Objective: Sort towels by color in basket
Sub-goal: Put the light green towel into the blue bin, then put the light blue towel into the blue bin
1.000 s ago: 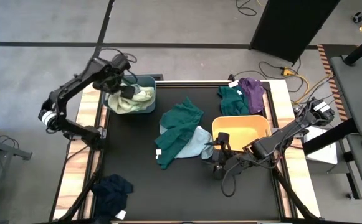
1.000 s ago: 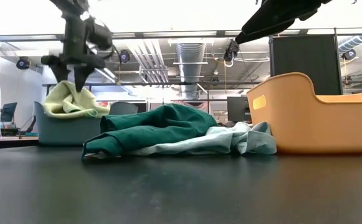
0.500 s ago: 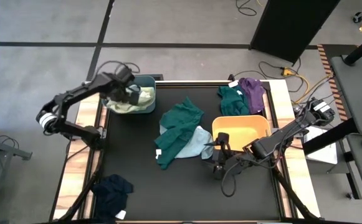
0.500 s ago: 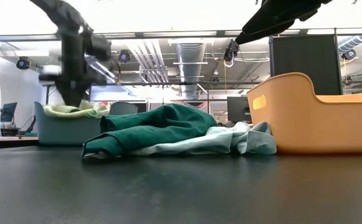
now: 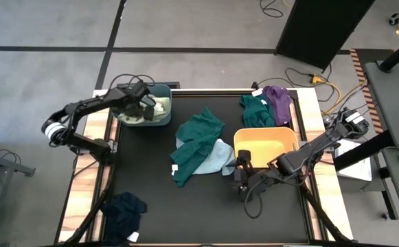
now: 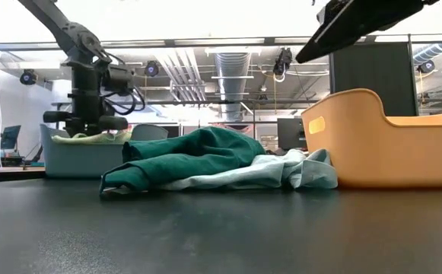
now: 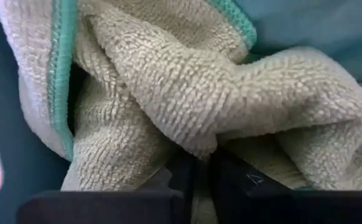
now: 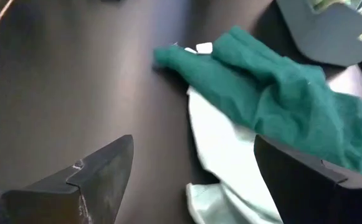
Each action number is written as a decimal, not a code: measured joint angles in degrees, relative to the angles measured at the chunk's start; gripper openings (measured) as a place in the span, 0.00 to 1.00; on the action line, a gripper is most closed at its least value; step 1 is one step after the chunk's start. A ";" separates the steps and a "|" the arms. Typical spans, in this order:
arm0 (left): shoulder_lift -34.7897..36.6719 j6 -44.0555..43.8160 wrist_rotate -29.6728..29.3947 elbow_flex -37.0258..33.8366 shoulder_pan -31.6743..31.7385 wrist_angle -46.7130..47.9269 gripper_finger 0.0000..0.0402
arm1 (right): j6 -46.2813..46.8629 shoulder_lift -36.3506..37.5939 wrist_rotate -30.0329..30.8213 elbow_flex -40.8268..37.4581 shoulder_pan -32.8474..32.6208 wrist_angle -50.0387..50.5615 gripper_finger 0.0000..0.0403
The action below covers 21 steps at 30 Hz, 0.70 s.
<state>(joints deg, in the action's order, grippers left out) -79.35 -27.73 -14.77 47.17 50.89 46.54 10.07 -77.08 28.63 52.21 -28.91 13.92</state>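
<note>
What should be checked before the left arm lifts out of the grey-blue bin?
1. Pale green towel inside the grey-blue bin: ok.
2. Left gripper let go of it: cannot tell.
3. Right gripper open, empty: ok.
4. Dark green towel and light blue towel within the right arm's reach: ok.
5. Orange bin empty: ok.
6. Navy towel sorted: not ok.

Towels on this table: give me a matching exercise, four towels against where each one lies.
Towels:
1. pale green towel
2. purple towel
3. navy towel
4. light blue towel

Places:
A. near left corner of the mat
B. inside the grey-blue basket, under the left end effector
C. far right corner, beside a dark green towel
D. against the yellow basket's left side

Pairs: 1-B, 2-C, 3-A, 4-D
</note>
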 joint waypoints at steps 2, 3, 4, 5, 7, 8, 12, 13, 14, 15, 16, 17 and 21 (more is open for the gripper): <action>0.54 -0.22 0.38 1.36 -0.02 0.92 0.09 | -1.72 0.00 0.48 0.00 -0.12 -2.17 0.79; 0.80 -0.30 0.36 2.44 -0.07 1.94 0.11 | -2.29 0.00 0.55 0.02 -0.31 -2.91 0.79; 1.09 -0.40 0.34 3.74 -0.09 3.38 0.14 | -2.86 0.00 0.56 0.06 -0.57 -2.98 0.79; 1.29 -0.33 0.33 5.27 -0.09 5.37 0.16 | -3.24 0.00 0.70 0.11 -0.86 -2.79 0.79; 1.66 -0.17 -0.05 9.26 -0.09 9.66 0.23 | -3.28 0.05 1.76 0.15 -1.47 -2.49 0.78; 1.83 -0.09 -0.50 11.42 -0.10 12.05 0.27 | -3.28 0.09 2.48 0.15 -1.70 -2.24 0.78; 3.34 0.09 -2.16 19.91 -2.08 19.75 0.42 | -3.71 0.11 5.26 -0.02 -3.25 -1.90 0.79; 4.05 -0.01 -2.68 21.68 -3.42 20.66 0.46 | -4.36 0.11 6.08 -0.02 -3.82 -2.20 0.79; 5.05 -0.41 -2.83 23.02 -5.17 21.07 0.48 | -5.20 0.11 6.68 -0.02 -4.31 -2.71 0.78; 6.04 -1.05 -2.77 24.13 -7.43 21.16 0.50 | -5.53 0.11 7.21 -0.02 -4.82 -3.05 0.77; 7.17 -1.74 -2.74 24.93 -10.38 20.77 0.51 | -5.64 0.11 7.40 -0.02 -5.25 -3.26 0.77; 8.37 -2.24 -2.78 25.23 -14.00 20.10 0.51 | -5.62 0.11 7.42 -0.02 -5.75 -3.60 0.76; 12.83 -6.25 -5.14 22.06 -35.22 9.12 0.52 | -5.60 -0.19 7.55 -0.31 -7.82 -6.17 0.74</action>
<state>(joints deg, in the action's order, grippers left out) -66.52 -33.97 -19.91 69.23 15.68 55.65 4.47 -77.27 36.18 51.90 -36.73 7.75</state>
